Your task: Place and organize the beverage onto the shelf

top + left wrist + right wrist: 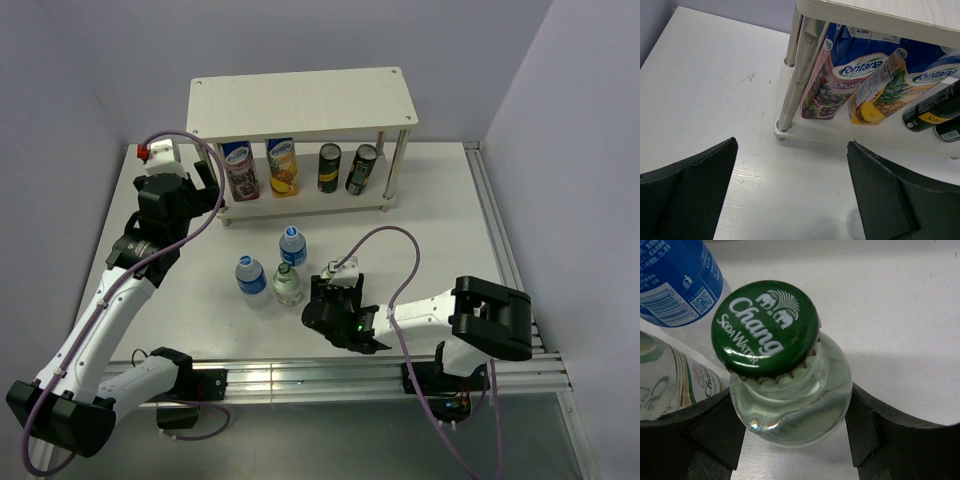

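My right gripper (796,426) is shut on the shoulder of a green-tinted glass bottle (795,400) with a green cap; a finger presses on each side. In the top view that gripper (330,292) covers the held bottle. Just to its left stand a second glass bottle (288,285) and two blue-labelled plastic bottles (292,244) (250,276). Two dark cans (329,167) (361,169) stand on the lower board of the shelf (300,100). My left gripper (792,145) is open and holds nothing, high over the table by the shelf's left front post (790,85).
Two tall printed juice cartons (240,170) (282,167) fill the left half of the lower board. The shelf's top board carries nothing. A metal rail (500,250) runs along the table's right edge. Walls close in behind and on both sides.
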### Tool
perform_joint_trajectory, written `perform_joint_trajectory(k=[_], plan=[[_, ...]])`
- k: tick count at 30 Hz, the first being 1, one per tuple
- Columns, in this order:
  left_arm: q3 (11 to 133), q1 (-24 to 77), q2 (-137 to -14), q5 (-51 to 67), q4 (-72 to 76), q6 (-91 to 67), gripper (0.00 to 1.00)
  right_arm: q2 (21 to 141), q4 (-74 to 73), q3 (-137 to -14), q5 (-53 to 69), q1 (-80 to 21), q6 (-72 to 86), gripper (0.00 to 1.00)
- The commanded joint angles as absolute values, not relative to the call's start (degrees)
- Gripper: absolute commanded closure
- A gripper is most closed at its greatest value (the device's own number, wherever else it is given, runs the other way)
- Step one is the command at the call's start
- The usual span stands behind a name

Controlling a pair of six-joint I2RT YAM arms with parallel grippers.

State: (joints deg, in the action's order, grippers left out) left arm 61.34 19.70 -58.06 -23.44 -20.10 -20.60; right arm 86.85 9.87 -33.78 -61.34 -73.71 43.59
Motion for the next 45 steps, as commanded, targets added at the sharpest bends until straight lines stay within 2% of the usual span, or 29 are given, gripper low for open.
perform_joint_trajectory(k=[1, 5, 6, 7, 16, 24, 30, 37, 40, 45], plan=[[62.1, 19.7, -57.4, -24.0, -19.3, -19.7, 0.02, 87.0, 10.6, -34.8, -62.2, -73.6, 44.4, 0.53], [62.1, 19.7, -57.5, -23.9, -19.4, -19.8, 0.02, 82.9, 5.9, -36.8, -62.9, -73.7, 44.2, 0.72], [62.1, 19.7, -57.5, -23.9, -19.4, -19.8, 0.02, 81.8, 2.2, -37.6, -63.8, -73.8, 44.2, 0.93], [62.1, 19.7, -57.6, -23.7, -19.4, -19.8, 0.02, 80.7, 0.5, -38.7, -64.3, -74.0, 44.6, 1.0], [62.1, 19.7, -57.0, -23.9, -19.4, -19.8, 0.02, 66.6, -10.5, -53.2, -67.8, -73.8, 33.4, 1.0], [62.1, 19.7, -56.6, -24.0, -19.4, -19.8, 0.02, 64.5, -3.5, -70.0, -65.2, -68.7, 9.2, 1.0], [62.1, 19.4, -56.2, -24.2, -19.5, -19.7, 0.02, 72.2, -5.9, -91.3, -57.8, -58.6, -1.2, 1.0], [61.9, 19.1, -56.0, -24.3, -19.2, -19.7, 0.01, 88.6, -18.4, -120.3, -47.5, -46.0, -1.1, 1.0], [62.0, 18.7, -56.2, -23.8, -19.3, -19.8, 0.01, 94.6, -24.6, -129.6, -43.6, -40.7, 3.1, 1.0], [62.0, 18.5, -56.4, -23.3, -19.2, -19.8, 0.01, 101.6, -27.1, -136.9, -36.3, -33.2, 6.1, 1.0]])
